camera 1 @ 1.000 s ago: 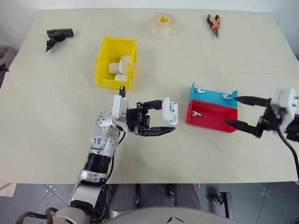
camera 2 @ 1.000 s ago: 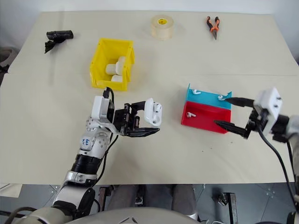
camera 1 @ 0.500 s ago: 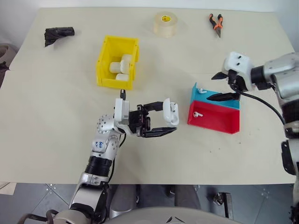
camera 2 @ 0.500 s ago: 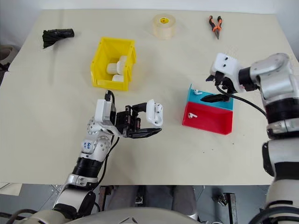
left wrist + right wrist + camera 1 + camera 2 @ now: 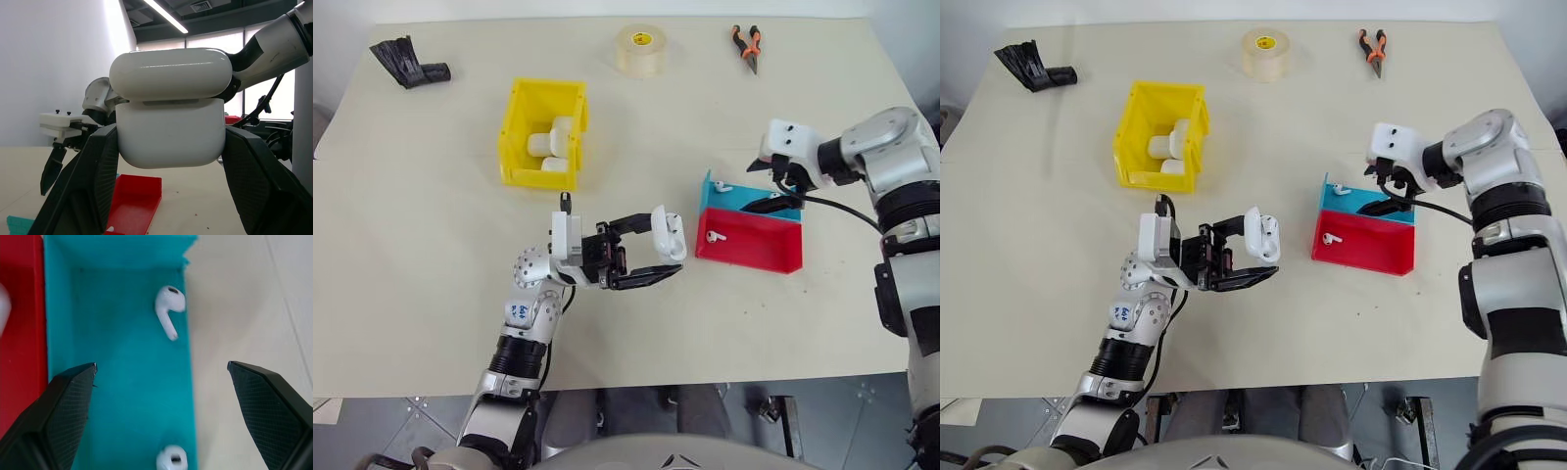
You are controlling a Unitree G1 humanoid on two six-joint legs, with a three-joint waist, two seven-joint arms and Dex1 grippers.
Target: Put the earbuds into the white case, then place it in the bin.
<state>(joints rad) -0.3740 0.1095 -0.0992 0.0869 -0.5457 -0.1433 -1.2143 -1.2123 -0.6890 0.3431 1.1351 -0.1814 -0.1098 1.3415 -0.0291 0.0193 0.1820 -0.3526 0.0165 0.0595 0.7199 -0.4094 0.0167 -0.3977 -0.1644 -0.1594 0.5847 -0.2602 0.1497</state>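
In the second before this moment my right gripper [image 5: 1393, 192] had swung from low beside the red tray [image 5: 754, 247] up and over the blue tray [image 5: 732, 198], and by now it hung above that tray with its jaws spread wide and nothing between them. From my right wrist I looked straight down into the blue compartment, where one earbud [image 5: 169, 308] lay against the far wall and a second earbud [image 5: 172, 461] sat nearer my fingers, both inside the span of my open jaws. A third earbud [image 5: 716, 236] lay in the red tray next door. My left gripper [image 5: 663, 258] had not shifted: it was clenched on the white case [image 5: 668, 231], holding it up off the table [image 5: 431, 255] between the yellow bin [image 5: 514, 137] and the trays, its lid apparently wide open in my left wrist view. The bin already held a few other white cases [image 5: 551, 147]. I judged that the reach was done and the pick was next, so I would need to descend carefully, since so small and glossy a piece could slip from my tips.
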